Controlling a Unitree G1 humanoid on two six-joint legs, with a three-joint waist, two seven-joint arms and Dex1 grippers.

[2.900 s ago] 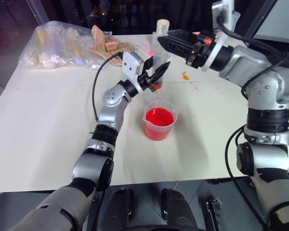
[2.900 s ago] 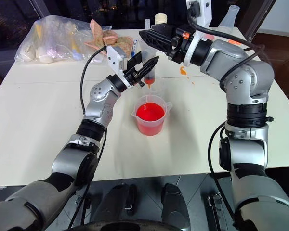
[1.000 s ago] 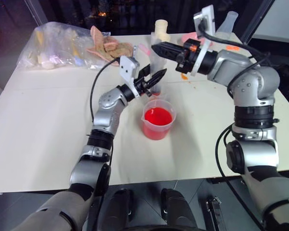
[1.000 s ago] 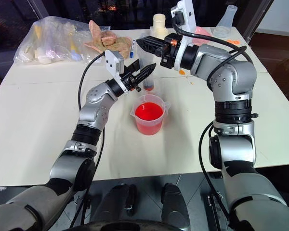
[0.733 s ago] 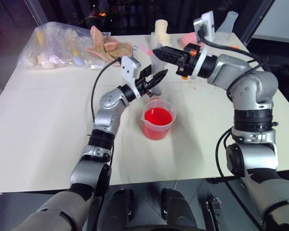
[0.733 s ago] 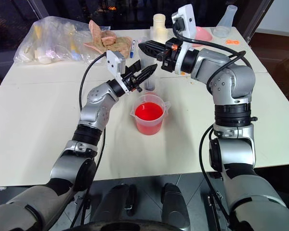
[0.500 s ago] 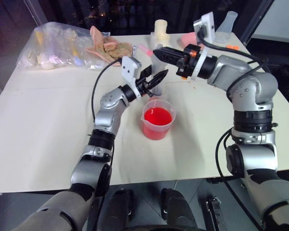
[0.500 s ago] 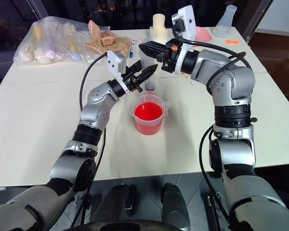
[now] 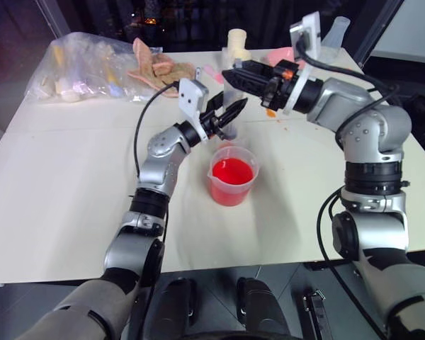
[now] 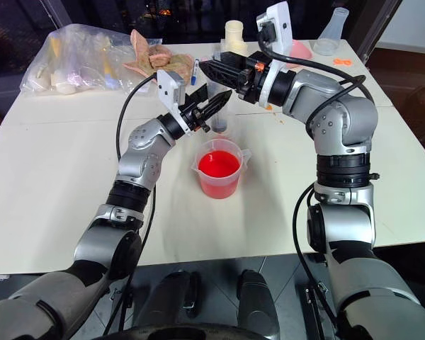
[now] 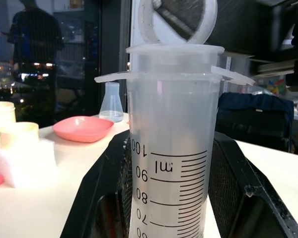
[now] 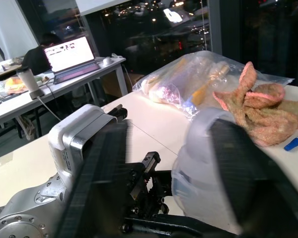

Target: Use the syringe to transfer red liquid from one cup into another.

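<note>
- Above the bench (image 9: 71, 177), just behind the beaker (image 9: 230, 197) of red liquid (image 9: 234, 172), the syringe (image 11: 171, 163) stands upright, clamped in our left hand (image 9: 230, 113).
- Its plunger (image 11: 176, 20) sits pushed nearly home.
- Our right hand (image 9: 235, 73), closed a moment ago, now has its fingers parted either side of the plunger head.
- We judge it has either finished a press or is about to take a fresh grip.

My left end effector (image 10: 214, 102) holds the syringe (image 10: 220, 106) upright above the worktop (image 10: 57, 177), with the beaker (image 10: 219, 168) of red liquid (image 10: 219, 163) just below and before it. My right end effector (image 10: 211, 69) sits at the plunger top. Behind lie a bag (image 10: 78, 60) and cloth (image 10: 156, 58); a dish (image 10: 299, 49) and flask (image 10: 336, 30) stand behind to the right.
</note>
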